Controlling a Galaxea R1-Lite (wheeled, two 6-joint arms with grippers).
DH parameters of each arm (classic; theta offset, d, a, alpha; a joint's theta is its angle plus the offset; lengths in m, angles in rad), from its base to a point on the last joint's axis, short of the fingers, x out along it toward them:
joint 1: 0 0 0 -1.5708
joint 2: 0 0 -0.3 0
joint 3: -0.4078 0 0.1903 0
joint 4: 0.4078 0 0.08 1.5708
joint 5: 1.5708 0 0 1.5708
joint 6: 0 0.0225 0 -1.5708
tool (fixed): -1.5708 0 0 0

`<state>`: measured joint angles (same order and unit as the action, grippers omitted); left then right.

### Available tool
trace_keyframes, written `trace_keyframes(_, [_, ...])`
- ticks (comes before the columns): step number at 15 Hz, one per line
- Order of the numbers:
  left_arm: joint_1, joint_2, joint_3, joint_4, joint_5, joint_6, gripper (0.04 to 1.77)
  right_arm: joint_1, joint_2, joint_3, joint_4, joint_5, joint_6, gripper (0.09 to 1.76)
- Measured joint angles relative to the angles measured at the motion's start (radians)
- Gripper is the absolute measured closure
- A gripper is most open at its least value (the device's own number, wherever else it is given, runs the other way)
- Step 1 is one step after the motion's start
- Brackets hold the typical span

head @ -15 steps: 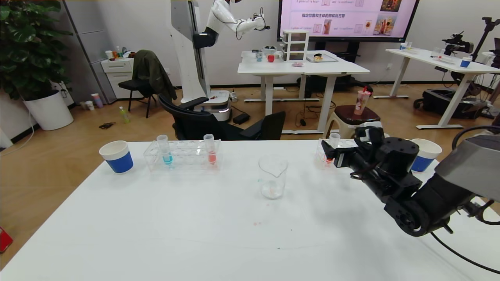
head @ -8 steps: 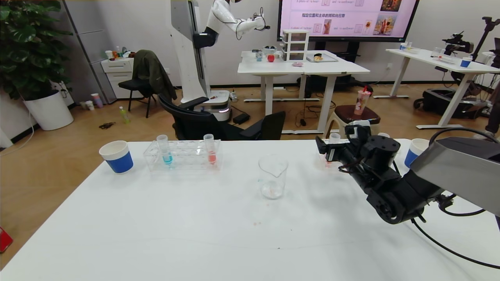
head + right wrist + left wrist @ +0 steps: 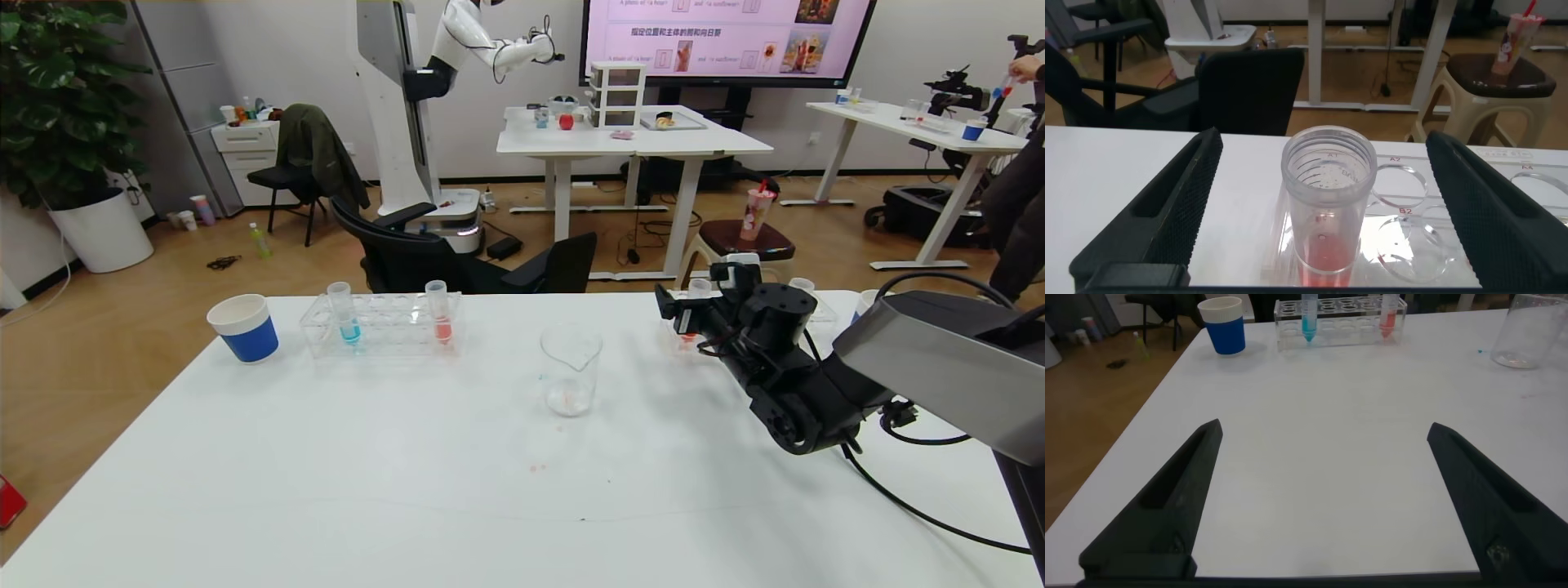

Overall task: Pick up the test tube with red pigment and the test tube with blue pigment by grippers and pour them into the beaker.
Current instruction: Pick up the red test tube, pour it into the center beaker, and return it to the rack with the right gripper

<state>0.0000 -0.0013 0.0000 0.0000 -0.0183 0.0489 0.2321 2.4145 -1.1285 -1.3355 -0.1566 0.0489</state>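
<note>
your right gripper [image 3: 1327,216] hangs at the far right of the table [image 3: 408,490], jaws spread wide with the red tube [image 3: 1327,204] standing between them, untouched on either side; the tube sits upright in the clear rack [image 3: 1404,216] near the far edge, right of the beaker [image 3: 571,369]. the risk i see is in the closing: the tube looks about midway between the fingers, but one pad may touch first and tip the tube in its hole or drag the light rack along the table. close too low and you may pinch the rack as well as the tube; close too high on the threaded rim and the smooth plastic could slip when you lift. lift at a slant and the tube may bind in the hole and bring the rack up with it. the blue tube [image 3: 341,312] stands in the other rack [image 3: 384,327] toward the far left corner, next to a paler orange tube [image 3: 438,310] that could be mistaken for the red one. your left gripper [image 3: 1323,498] is spread wide and empty, low over the near left of the table, well short of that rack. the beaker, mid-table, is unguarded, so a wide swing of the right arm could knock it.
</note>
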Motion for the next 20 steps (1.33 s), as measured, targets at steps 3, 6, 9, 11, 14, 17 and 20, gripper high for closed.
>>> trace_keyframes(3, [0.000, 0.000, 0.000, 0.000, 0.000, 0.000, 0.06, -0.002, 0.005, -0.008, -0.002, 0.000, 0.000, 0.48])
trace_keyframes(6, [0.000, 0.000, 0.000, 0.000, 0.000, 0.000, 0.06, -0.001, 0.002, -0.009, -0.007, -0.001, -0.001, 1.47])
trace_keyframes(9, [0.000, 0.000, 0.000, 0.000, 0.000, 0.000, 0.06, 0.000, -0.001, -0.006, -0.010, -0.007, -0.001, 1.35])
trace_keyframes(11, [0.000, 0.000, 0.000, 0.000, 0.000, 0.000, 0.06, 0.001, -0.004, -0.004, -0.009, -0.007, -0.001, 1.33])
trace_keyframes(14, [0.000, 0.000, 0.000, 0.000, 0.000, 0.000, 0.06, 0.001, -0.018, -0.003, -0.005, -0.007, -0.005, 1.33])
trace_keyframes(17, [0.000, 0.000, 0.000, 0.000, 0.000, 0.000, 0.06, 0.001, -0.055, -0.006, 0.011, -0.007, -0.025, 1.33])
trace_keyframes(20, [0.000, 0.000, 0.000, 0.000, 0.000, 0.000, 0.06, 0.003, -0.108, -0.011, 0.040, -0.001, -0.062, 1.33])
